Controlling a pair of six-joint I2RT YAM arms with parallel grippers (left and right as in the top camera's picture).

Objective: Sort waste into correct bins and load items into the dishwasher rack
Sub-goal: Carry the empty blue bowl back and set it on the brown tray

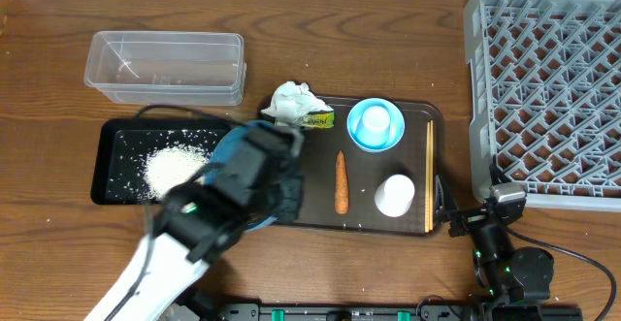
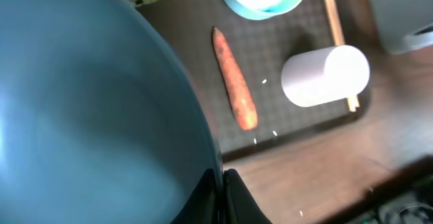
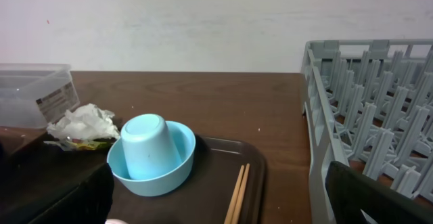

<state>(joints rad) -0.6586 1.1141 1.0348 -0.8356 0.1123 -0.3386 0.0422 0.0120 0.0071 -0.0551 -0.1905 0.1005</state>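
Grey dishwasher rack (image 1: 548, 88) waits at the surface's right. Teal-blue bowl (image 2: 88, 116) hangs above the brown tray's (image 1: 364, 171) left end, its rim pinched in the fully closed left end effector (image 2: 221, 183), likely for setting down on that tray. Right end effector (image 1: 485, 209) sits wide open, empty.

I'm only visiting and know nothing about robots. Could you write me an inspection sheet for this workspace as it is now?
Surface: wooden table, with a brown tray on it.
Job's things: rice heaped in the black tray; clear tub and rack look empty; tissue, wrapper, carrot, small bowl, white cup and chopsticks on the brown tray.
Clutter: blue cup upturned in the small bowl.
Grippers: left gripper shut on the big bowl rim; right gripper open, holding nothing.
Cables: black cable beside the right arm.
Surroundings: pale wall.
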